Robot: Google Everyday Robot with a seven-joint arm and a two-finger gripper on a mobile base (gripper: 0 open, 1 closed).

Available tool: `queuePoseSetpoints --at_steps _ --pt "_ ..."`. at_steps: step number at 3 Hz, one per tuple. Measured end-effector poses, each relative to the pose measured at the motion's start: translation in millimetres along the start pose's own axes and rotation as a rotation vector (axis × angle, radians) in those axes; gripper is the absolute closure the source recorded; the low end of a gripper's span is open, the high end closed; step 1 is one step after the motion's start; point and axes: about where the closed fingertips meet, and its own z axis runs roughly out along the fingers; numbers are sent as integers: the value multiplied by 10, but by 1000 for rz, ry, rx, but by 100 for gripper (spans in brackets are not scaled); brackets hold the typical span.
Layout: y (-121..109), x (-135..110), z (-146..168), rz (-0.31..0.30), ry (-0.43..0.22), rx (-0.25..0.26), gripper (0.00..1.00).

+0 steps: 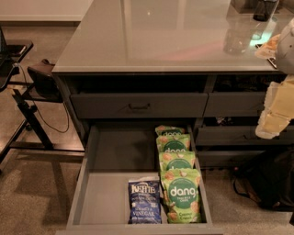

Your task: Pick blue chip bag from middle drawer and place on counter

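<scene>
Counter (151, 41) is spanning the upper part of the camera view, its glossy grey-green top reflecting light. A clear container (239, 32) and a dark cup (264, 9) are standing on it near the far right corner.

Below the counter's front edge, a closed drawer with a dark bar handle (138, 108) is sitting flush in the cabinet. Under that, the middle drawer (115, 156) is standing pulled fully out, showing its flat grey floor and side walls.

The blue chip bag (144, 202) is lying flat on the drawer floor near the front wall, label up, white lettering facing the camera. It is lying just beside the frontmost of four green dang bags (183, 196), possibly touching its left edge. Those green bags are forming an overlapping row along the drawer's right wall, running front to back.

The gripper (274, 114) is hanging at the right edge of the view, in front of the right-hand drawers and well above counter level, well apart from the blue chip bag. It is holding nothing visible; it is fully open.

A black metal frame (27, 114) is standing on the speckled floor to the left, and a dark bag (271, 183) is resting on the floor to the right.
</scene>
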Motion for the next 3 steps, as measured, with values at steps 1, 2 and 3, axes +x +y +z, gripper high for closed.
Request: queuePoseSetpoints --at_steps 1,2,3 --pt "0 0 1 0 0 0 0" --pt "24 -16 102 -7 -16 0 0" --pt "194 -141 480 -56 -77 -20 0"
